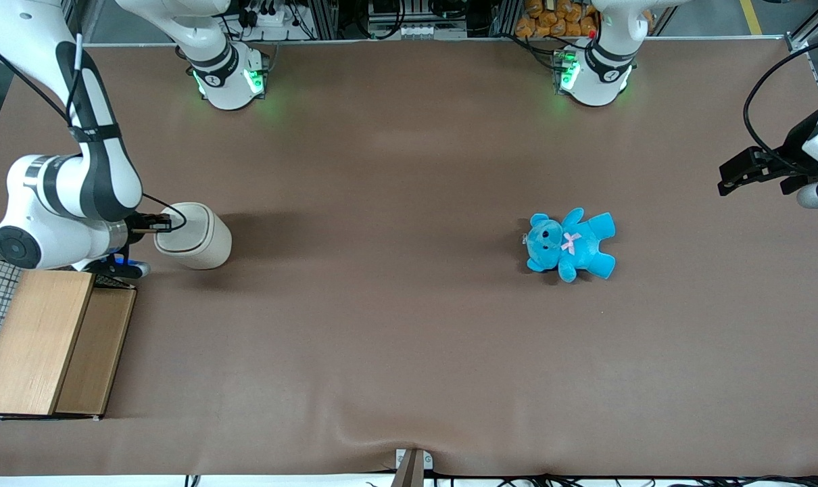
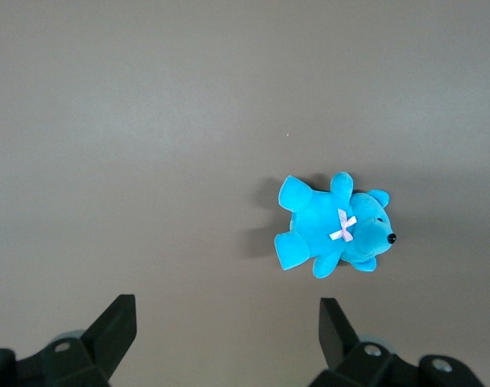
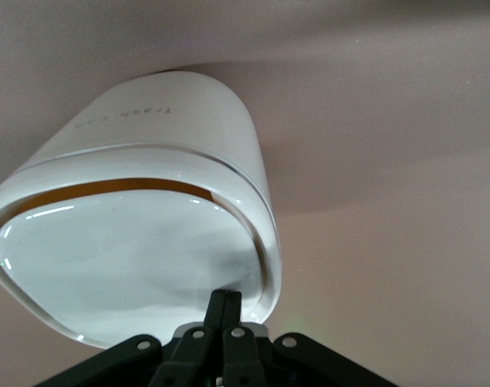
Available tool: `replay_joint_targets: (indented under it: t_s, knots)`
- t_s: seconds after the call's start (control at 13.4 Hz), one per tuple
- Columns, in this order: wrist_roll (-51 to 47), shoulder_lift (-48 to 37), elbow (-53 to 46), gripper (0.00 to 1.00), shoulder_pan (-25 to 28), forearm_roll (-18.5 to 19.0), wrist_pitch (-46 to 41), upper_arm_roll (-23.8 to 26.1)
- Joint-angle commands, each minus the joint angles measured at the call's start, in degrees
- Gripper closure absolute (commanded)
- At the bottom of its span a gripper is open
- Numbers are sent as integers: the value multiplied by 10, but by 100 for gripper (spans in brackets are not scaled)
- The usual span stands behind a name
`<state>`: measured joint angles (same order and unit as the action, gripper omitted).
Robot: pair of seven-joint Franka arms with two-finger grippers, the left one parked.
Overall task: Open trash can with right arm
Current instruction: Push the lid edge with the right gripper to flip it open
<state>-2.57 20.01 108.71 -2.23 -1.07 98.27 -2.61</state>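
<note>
Pincer [image 3: 226,305] fingers are pressed together, their tips touching the lid [image 3: 124,266] of the trash can [image 1: 194,236] at its rim. On the brown surface [image 1: 409,338] the can stands at the working arm's end, just beside a wooden-topped wire basket [image 1: 40,338]. Well apart, toward the parked arm's end, lies a blue teddy [image 1: 570,244].

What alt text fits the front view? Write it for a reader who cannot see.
The white right arm's slim black pincer, fingers together, rests on the flat lid of a small cream-white plastic trash can at the working arm's end of a brown table. A wood-topped wire basket sits nearer the camera, and a blue plush teddy lies toward the parked arm's end.
</note>
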Motion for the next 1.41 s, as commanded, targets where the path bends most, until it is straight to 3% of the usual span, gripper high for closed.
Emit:
replay_joint_targets:
  t_s: [0.0, 0.3, 0.6, 1.04, 1.34]
  knots:
    - [8, 15, 4, 100, -5, 5, 14, 2]
    - [8, 17, 3, 100, -2, 5, 15, 2]
    - [7, -35, -14, 100, 1, 5, -15, 3]
    - [17, -88, -130, 100, 5, 5, -104, 4]
    - [58, -152, -167, 88, 3, 3, -142, 4]
